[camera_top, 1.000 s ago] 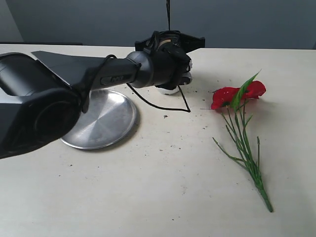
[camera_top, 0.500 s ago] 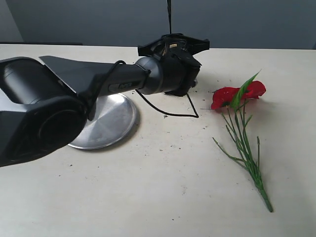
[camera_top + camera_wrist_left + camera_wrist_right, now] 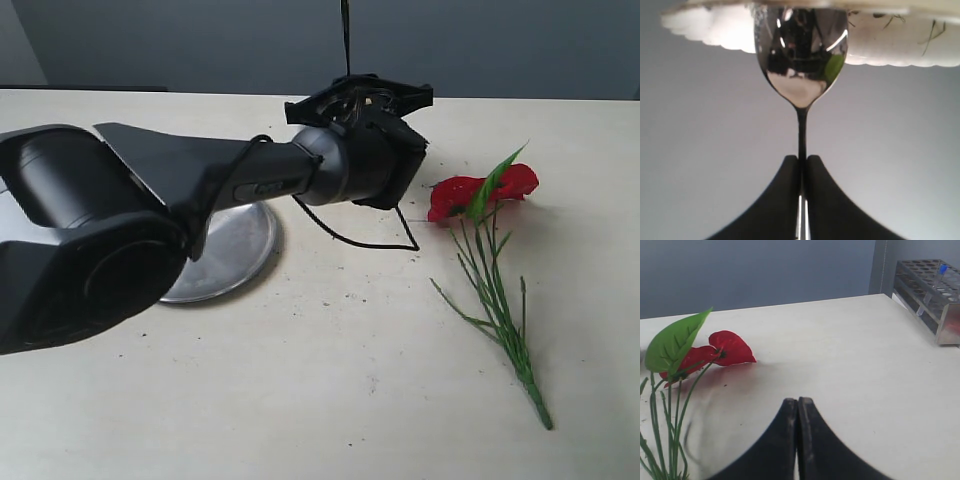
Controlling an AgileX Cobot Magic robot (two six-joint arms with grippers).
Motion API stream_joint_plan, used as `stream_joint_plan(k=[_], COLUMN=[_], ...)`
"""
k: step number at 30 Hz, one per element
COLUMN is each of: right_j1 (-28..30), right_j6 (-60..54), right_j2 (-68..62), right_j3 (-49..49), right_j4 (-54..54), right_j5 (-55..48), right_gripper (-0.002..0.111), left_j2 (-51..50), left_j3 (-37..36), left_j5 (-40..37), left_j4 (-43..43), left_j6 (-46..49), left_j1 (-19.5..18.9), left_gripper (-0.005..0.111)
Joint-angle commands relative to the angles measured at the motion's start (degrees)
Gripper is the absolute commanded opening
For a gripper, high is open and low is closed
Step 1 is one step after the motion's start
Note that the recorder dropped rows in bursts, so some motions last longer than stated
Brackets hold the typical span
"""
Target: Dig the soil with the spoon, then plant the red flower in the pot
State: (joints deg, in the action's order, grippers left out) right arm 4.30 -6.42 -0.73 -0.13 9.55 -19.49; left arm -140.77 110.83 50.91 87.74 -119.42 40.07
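Cream matte table (image 3: 300, 400), plain grey-blue wall (image 3: 520, 40) behind it. Metal tube rack (image 3: 932, 295) sits near the table edge, holding one blue-capped tube (image 3: 935, 282). Light is soft and even.

One spoon (image 3: 801, 65), one pot (image 3: 705, 27), one red flower (image 3: 455, 192), one steel plate (image 3: 240, 245), one tube rack (image 3: 932, 295).

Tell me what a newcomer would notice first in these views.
The black left arm stretches from the exterior view's lower left to its middle, hiding part of the plate. Right of it the red flower lies flat on the table. In the left wrist view the left gripper pinches the spoon, its bowl at the pot with its scalloped rim.
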Motion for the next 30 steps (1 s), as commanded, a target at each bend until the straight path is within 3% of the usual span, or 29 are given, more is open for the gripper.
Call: stream_joint_plan(k=[1, 15, 23, 30], right_j1=[0.24, 0.24, 0.24, 0.24], right_j6=[-0.03, -0.03, -0.03, -0.03], right_j2=[0.21, 0.21, 0.21, 0.21], right_j3=[0.13, 0.13, 0.13, 0.13], right_j4=[0.04, 0.04, 0.04, 0.04], right_j5=[0.28, 0.28, 0.28, 0.28], right_gripper=[-0.001, -0.001, -0.001, -0.001], left_j2=[0.13, 2.32, 2.87, 2.87], left_j3=[0.02, 0.02, 0.02, 0.02], left_j5=[2.57, 4.40, 6.20, 7.14], left_j4=[0.37, -4.74, -14.79, -14.66], left_j6=[-0.21, 0.03, 0.03, 0.15], left_j1=[0.96, 1.87, 2.20, 2.45], left_gripper=[0.000, 0.000, 0.000, 0.000])
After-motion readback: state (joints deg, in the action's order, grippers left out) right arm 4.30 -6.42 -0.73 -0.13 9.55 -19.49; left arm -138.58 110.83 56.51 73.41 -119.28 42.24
